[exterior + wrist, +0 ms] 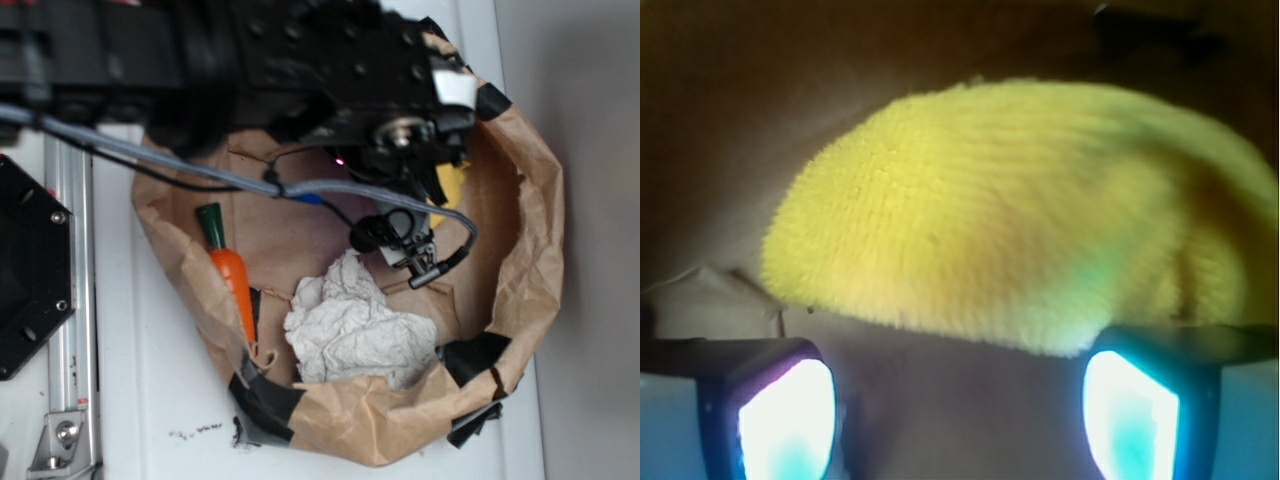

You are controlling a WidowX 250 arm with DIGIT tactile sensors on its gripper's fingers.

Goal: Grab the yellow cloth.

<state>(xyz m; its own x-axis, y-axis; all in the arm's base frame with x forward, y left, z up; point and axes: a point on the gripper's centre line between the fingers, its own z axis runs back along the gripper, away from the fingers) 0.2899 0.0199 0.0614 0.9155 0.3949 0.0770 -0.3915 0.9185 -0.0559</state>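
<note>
The yellow cloth (1010, 215) fills the wrist view as a thick fuzzy mound, lying just ahead of my fingertips on the brown paper floor. My gripper (955, 400) is open, its two pads (785, 420) wide apart with only bare paper between them; the cloth's near edge sits just past the right pad. In the exterior view the arm covers most of the cloth, and only a small yellow patch (452, 183) shows at the far right of the paper bag (520, 300). The gripper itself is partly visible there under the black wrist.
A wrinkly whitish-grey rag (355, 330) lies at the front of the bag. A toy carrot (232, 275) with a green top rests along the left wall. The bag's raised paper walls with black tape ring everything. A metal rail (65, 300) runs at left.
</note>
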